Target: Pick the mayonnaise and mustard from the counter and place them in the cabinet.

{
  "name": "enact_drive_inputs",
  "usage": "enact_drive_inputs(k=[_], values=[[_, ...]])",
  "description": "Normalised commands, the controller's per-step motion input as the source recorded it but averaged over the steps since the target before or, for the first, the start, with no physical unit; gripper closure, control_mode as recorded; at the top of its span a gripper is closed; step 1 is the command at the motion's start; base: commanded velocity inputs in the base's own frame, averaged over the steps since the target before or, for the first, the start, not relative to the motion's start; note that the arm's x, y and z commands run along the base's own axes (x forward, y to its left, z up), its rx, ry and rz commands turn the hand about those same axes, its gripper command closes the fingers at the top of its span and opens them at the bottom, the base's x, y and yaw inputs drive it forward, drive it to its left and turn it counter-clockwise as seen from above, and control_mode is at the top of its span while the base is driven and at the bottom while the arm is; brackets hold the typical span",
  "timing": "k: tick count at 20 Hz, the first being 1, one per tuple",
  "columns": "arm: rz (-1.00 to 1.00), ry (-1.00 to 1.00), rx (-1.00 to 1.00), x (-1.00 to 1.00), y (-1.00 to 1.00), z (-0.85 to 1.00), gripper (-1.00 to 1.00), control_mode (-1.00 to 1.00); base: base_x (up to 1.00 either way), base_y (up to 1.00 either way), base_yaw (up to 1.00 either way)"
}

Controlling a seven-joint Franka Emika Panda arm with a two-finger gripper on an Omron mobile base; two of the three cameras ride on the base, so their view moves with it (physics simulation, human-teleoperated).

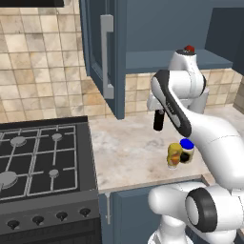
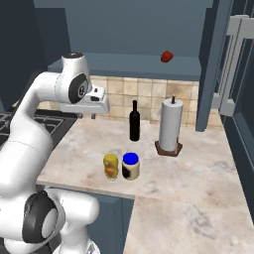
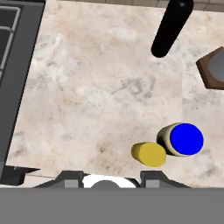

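Observation:
The mayonnaise, a squat jar with a blue lid, stands near the front edge of the beige counter. Just to its left is the yellow mustard. My gripper hangs high over the counter, above and behind both, pointing down. Its fingers stand apart with nothing between them. Above the counter, the dark blue cabinet is open, its door swung out.
A tall dark wine bottle and a paper towel roll on a brown base stand behind the jars. A small red ball lies on the cabinet shelf. The black gas stove borders the counter's left.

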Motion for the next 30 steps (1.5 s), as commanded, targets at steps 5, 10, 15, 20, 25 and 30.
enact_drive_inputs(k=[5,10,15,20,25,30], values=[[0.02,0.00,0.00,-0.19,-0.07,0.00,-1.00,-1.00,0.00,0.00,0.00],[0.04,0.00,0.00,-0.39,-0.14,-0.03,-1.00,-1.00,0.00,0.00,0.00],[0.04,-0.01,-0.02,-0.45,-0.08,-0.16,-1.00,-1.00,0.00,0.00,0.00],[0.00,-0.02,-0.10,-0.44,0.00,-0.30,-1.00,-1.00,0.00,0.00,0.00],[-0.04,-0.01,-0.12,-0.19,0.00,-0.28,-1.00,-1.00,0.00,0.00,0.00],[-0.14,0.00,-0.06,0.00,0.00,-0.22,-1.00,-1.00,0.00,0.00,0.00]])
